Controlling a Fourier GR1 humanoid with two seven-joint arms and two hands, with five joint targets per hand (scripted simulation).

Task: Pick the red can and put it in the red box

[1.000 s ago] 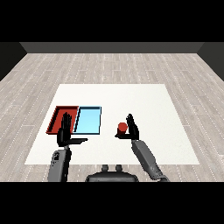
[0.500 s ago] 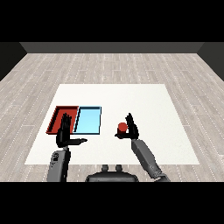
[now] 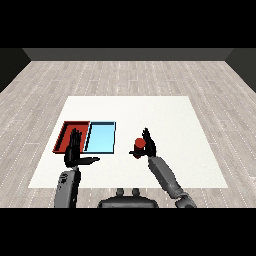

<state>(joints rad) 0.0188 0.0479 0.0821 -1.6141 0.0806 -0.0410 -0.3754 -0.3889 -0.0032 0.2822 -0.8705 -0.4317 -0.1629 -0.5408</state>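
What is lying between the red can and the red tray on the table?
In the head view, the light blue tray lies between the red can and the red tray, with a strip of bare white table beside the can.

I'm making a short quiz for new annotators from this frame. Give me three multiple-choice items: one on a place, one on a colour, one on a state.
1. Where is the red can?
A. in the red tray
B. on the table to the right of both trays
C. in the light blue tray

2. Which tray lies furthest left?
A. the red tray
B. the light blue tray
C. a green tray

3. How is the left hand?
A. curled round the can
B. open, fingers straight
C. out of view

Answers:
1 B: the can stands on the white table, beside the right hand, clear of both trays.
2 A: red is left of blue.
3 B: its fingers point straight up over the red tray's near edge, holding nothing.
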